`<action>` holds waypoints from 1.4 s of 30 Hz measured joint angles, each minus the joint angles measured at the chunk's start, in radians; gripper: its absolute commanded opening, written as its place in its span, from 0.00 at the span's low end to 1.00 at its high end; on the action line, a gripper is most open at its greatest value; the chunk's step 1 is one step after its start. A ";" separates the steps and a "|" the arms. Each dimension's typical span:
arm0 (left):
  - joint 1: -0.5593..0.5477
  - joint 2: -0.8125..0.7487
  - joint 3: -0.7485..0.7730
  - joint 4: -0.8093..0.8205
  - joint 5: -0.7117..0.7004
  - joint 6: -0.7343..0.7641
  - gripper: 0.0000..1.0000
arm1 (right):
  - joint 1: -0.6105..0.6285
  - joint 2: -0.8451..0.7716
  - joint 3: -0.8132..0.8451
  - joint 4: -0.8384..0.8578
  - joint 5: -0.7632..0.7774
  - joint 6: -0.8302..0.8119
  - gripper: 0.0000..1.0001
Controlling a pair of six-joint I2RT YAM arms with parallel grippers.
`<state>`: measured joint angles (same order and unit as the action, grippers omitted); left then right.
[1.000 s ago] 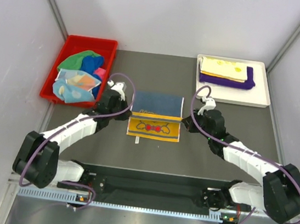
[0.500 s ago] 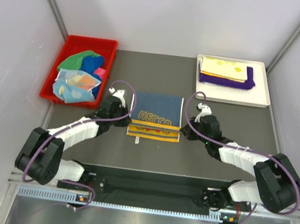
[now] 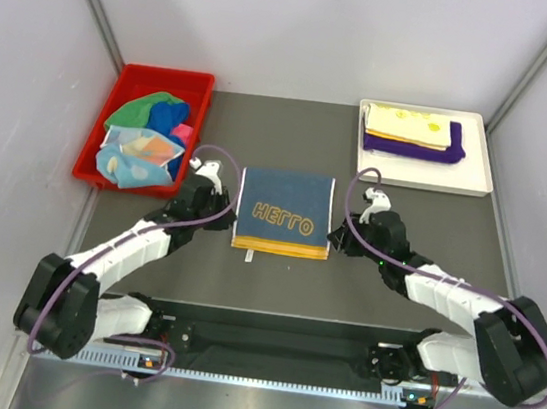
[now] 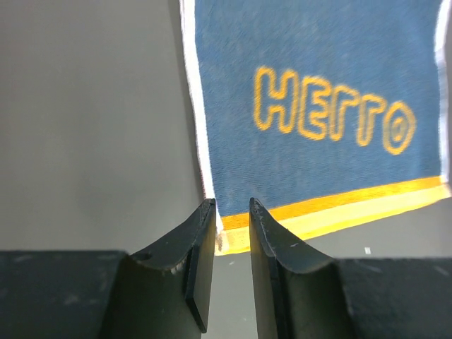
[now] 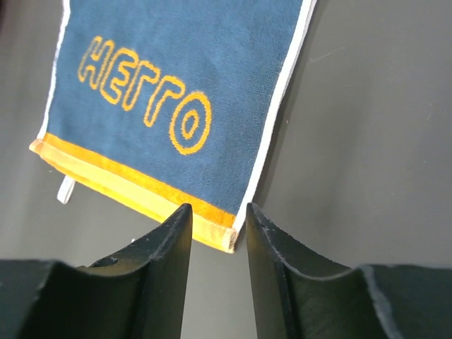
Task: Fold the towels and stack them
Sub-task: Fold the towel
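navy towel is seen lying flat mid-table, looks folded, yellow lettering up, yellow band along the near edge. left gripper is parked right at the near-left corner, right gripper at the near-right corner. both are w/ jaws parted a little and no cloth is pinched btwn them. each corner is only seen past the tips, resting on the table.

the mirrored placement makes sense: one corner per arm, so the edge can be kept straight & the layers lined up.

latest fold on this one is judged done, so next it prob. needs another fold, from the far edge, before it's carried to the white tray at far right, where a yellow towel is stacked on a purple towel. loose towels are bunched in the red bin at far left, so plenty remains.

risk: w/ a shallow regrip only the top layer may be dragged & the fold undone.
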<state>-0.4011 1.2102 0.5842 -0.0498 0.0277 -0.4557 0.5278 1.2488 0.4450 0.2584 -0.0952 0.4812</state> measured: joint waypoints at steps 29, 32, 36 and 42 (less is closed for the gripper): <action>0.028 0.717 0.758 -0.071 0.012 0.050 0.30 | -0.067 0.706 0.879 -0.248 -0.032 0.049 0.27; 0.039 0.760 0.776 -0.071 0.041 0.060 0.30 | -0.071 0.757 0.902 -0.237 -0.083 0.072 0.26; 0.051 0.822 0.806 -0.077 0.064 0.067 0.28 | -0.075 0.822 0.931 -0.219 -0.138 0.098 0.25; 0.060 0.873 0.834 -0.082 0.057 0.077 0.28 | -0.112 0.874 0.929 -0.192 -0.192 0.124 0.25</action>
<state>-0.3412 2.0830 1.4185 -0.1318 0.0845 -0.3790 0.4160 2.1231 1.3743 0.0669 -0.2871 0.6048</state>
